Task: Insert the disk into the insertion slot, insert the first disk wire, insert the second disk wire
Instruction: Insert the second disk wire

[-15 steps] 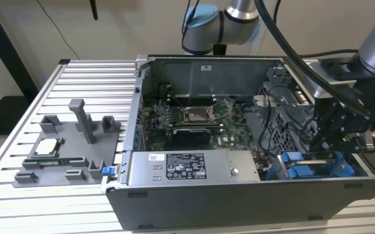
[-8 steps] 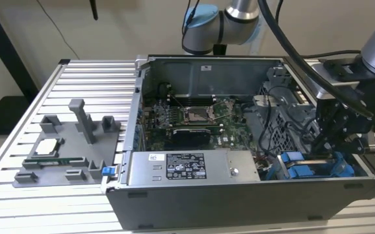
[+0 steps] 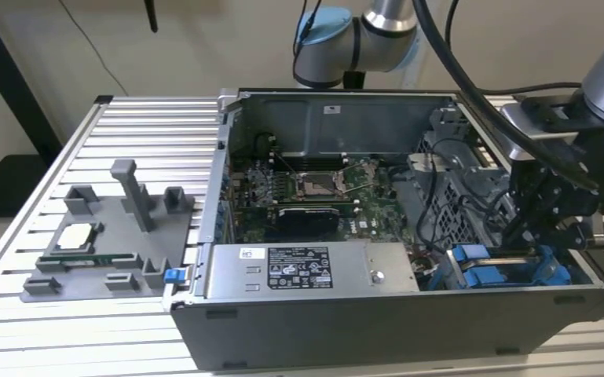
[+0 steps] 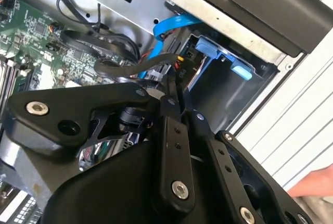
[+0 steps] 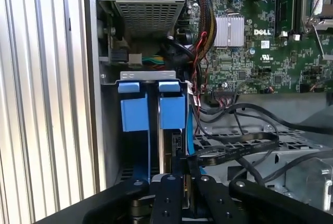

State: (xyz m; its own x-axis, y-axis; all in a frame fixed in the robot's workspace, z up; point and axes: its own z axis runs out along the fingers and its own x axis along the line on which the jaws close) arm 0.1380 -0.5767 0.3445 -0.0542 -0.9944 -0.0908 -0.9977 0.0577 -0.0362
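The disk (image 5: 171,113), seen by its bright blue carrier, stands in the insertion slot (image 5: 146,75), a grey metal bay at the case's front corner on the exterior view's right. The blue carrier tab (image 4: 217,52) also shows in the second wrist view. My gripper (image 4: 175,84) reaches down into the bay (image 3: 553,294), its fingers shut on the plug end of a black disk wire (image 4: 130,65). The plug sits right at the disk's end, by a yellow and red connector (image 4: 182,59). In the first wrist view the gripper (image 5: 179,168) hangs over the disk with the black wire (image 5: 234,151) looping away.
A second blue carrier (image 5: 133,113) stands beside the disk. A blue cable (image 4: 167,26) runs along the bay. The motherboard (image 3: 312,188) and power supply (image 3: 302,267) fill the case. A grey fixture (image 3: 113,236) with parts lies on the slatted table. A hand (image 4: 317,182) shows outside the case.
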